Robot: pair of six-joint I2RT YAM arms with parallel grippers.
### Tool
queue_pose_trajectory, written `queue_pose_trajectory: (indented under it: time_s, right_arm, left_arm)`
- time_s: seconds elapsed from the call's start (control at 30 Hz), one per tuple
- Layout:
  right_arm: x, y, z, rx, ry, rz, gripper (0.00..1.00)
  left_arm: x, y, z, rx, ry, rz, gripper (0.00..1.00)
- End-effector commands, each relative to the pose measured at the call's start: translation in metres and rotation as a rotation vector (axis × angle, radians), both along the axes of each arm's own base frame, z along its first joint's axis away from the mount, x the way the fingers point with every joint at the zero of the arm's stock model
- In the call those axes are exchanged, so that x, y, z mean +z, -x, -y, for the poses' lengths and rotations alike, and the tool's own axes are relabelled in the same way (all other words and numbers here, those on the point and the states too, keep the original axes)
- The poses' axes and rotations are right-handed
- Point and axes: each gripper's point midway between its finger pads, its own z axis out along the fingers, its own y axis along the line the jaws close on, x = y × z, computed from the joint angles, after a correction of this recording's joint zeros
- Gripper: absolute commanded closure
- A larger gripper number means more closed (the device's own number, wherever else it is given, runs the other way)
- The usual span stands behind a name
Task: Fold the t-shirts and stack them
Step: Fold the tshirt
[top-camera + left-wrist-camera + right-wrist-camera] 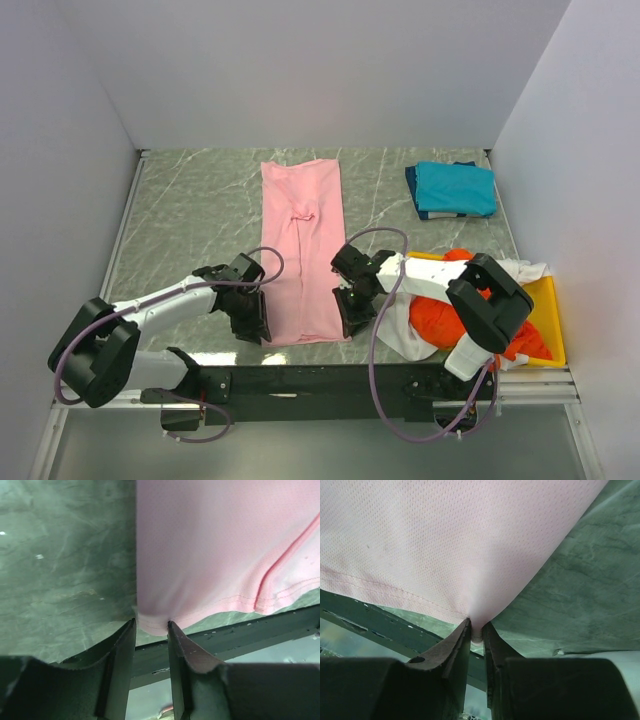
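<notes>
A light pink t-shirt (300, 240) lies as a long folded strip down the middle of the table. My left gripper (255, 325) is at its near left corner; in the left wrist view the pink t-shirt (215, 545) has that corner between the open tips of my left gripper (151, 625). My right gripper (355, 318) is shut tight on the near right corner, where the pink t-shirt (445, 545) bunches into my right gripper (476, 627). A folded teal-blue t-shirt (455, 188) lies at the far right. An orange-red t-shirt (440, 320) and a white t-shirt (400, 330) are heaped at the right.
A yellow tray (548, 310) at the near right holds the orange-red and white heap, partly under my right arm. The black mounting rail (320, 380) runs along the table's near edge just behind both grippers. White walls enclose the table on three sides.
</notes>
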Motion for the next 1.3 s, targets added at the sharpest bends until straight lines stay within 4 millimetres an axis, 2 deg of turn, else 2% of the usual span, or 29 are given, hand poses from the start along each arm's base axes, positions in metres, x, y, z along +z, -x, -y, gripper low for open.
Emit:
queue_pose_trajectory:
  time_s: [0.0,0.33,0.53,0.63,0.67,0.73,0.77,0.83,1.03,1.27]
  right_arm:
    - [-0.009,0.002,0.008,0.022,0.058,-0.011,0.77]
    - [-0.009,0.001,0.009,0.030,0.069,-0.010,0.77]
    - [-0.009,0.000,0.010,0.026,0.074,-0.007,0.78]
    - [-0.008,-0.001,0.009,0.029,0.074,-0.004,0.79]
    - [-0.008,-0.001,0.009,0.028,0.074,-0.004,0.79]
    - [-0.007,-0.001,0.008,0.031,0.073,-0.003,0.80]
    - [-0.007,-0.001,0.009,0.031,0.079,-0.006,0.81]
    - [-0.005,-0.002,0.008,0.033,0.074,-0.002,0.84]
    - [0.008,-0.006,0.006,0.033,0.072,0.009,0.93]
    - [0.032,-0.018,0.005,0.012,0.084,0.049,0.99]
  left_arm:
    - [0.008,-0.007,0.000,0.013,-0.018,0.030,0.62]
    - [-0.003,-0.004,0.007,-0.016,0.013,0.001,0.61]
    - [-0.008,-0.003,0.011,-0.036,0.022,-0.013,0.65]
    - [-0.012,-0.001,0.012,-0.046,0.020,-0.026,0.74]
    - [-0.013,-0.001,0.011,-0.047,0.017,-0.027,0.82]
    - [-0.014,-0.001,0.011,-0.047,0.011,-0.036,0.89]
    - [-0.014,0.000,0.010,-0.048,0.008,-0.035,0.95]
    - [-0.013,-0.002,0.010,-0.045,0.003,-0.029,1.00]
    - [-0.005,-0.010,0.007,-0.037,-0.021,0.012,1.00]
    - [0.024,-0.039,0.010,-0.038,-0.043,0.126,1.00]
